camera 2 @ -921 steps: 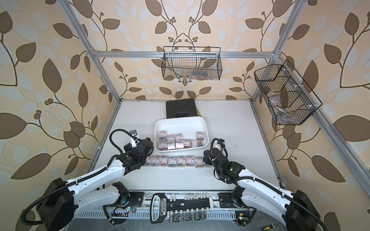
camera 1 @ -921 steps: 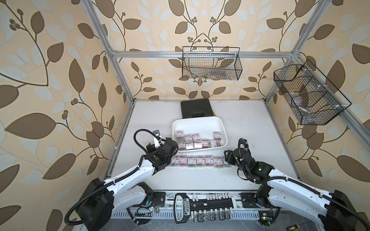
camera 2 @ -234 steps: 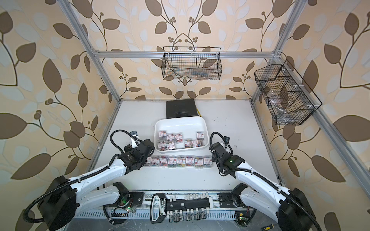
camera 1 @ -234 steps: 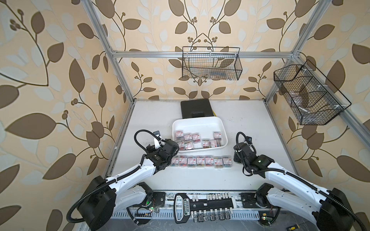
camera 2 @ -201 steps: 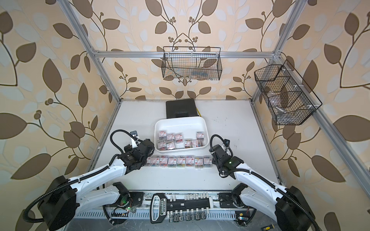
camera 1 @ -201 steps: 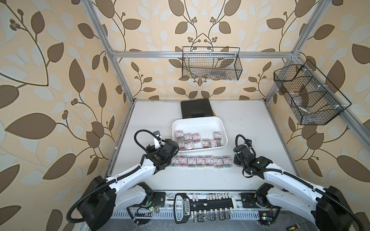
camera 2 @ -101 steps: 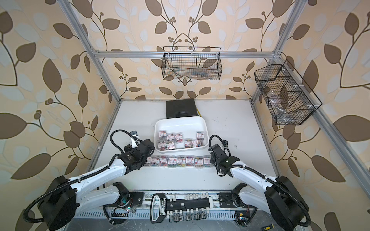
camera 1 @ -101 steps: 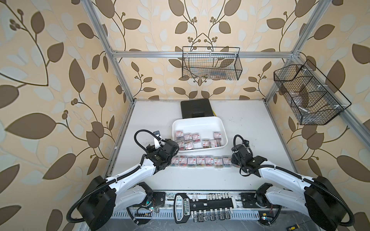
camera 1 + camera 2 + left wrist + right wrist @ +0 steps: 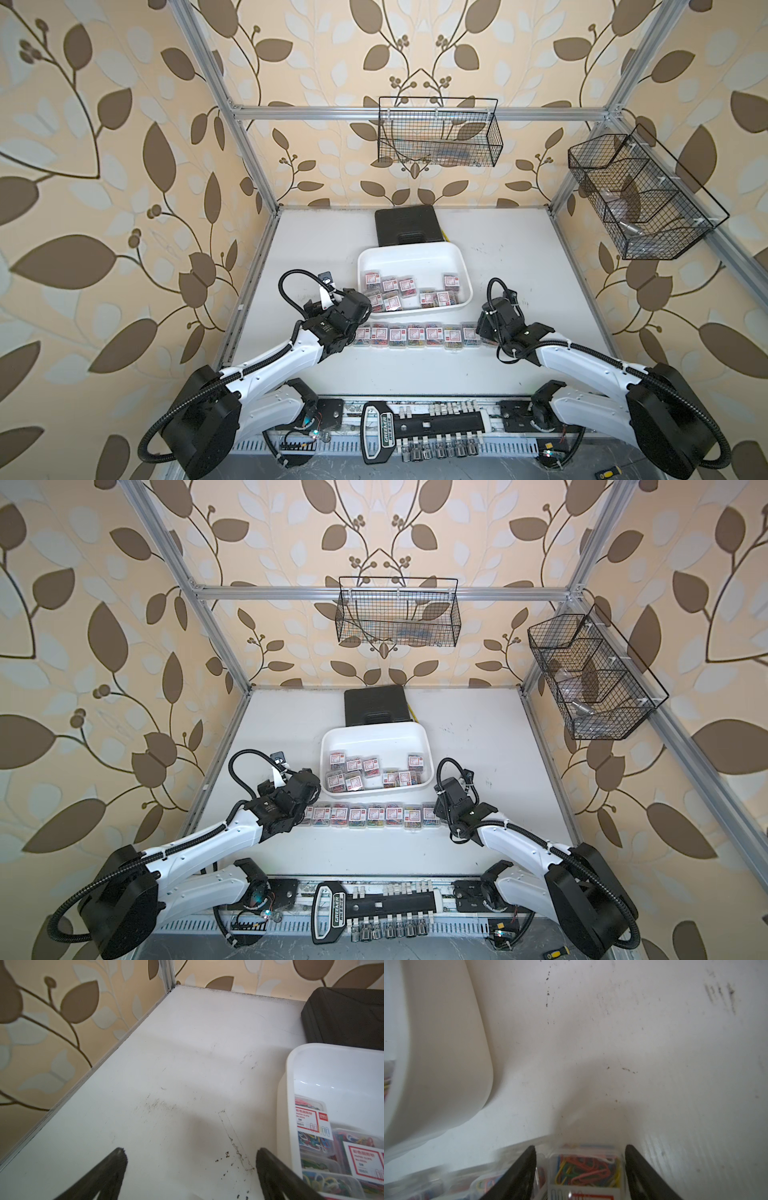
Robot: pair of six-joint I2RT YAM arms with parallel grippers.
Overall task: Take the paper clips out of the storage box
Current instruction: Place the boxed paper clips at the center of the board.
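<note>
Clip boxes point(image 9: 417, 335), clear rectangular plastic, line mid-frame below the glossy round-cornered tray point(image 9: 411, 259); left gripper point(image 9: 190, 1152) gapes empty, right gripper point(image 9: 579, 1146) straddles one (clamped or loose, cannot tell).

I see clear labelled paper clips point(image 9: 392, 302) flat in the white storage box point(image 9: 411, 262); others rowed on the bench point(image 9: 415, 365) just before it

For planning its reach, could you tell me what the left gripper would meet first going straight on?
Probably bare table; the left gripper points past the storage box, though depth is unclear.
</note>
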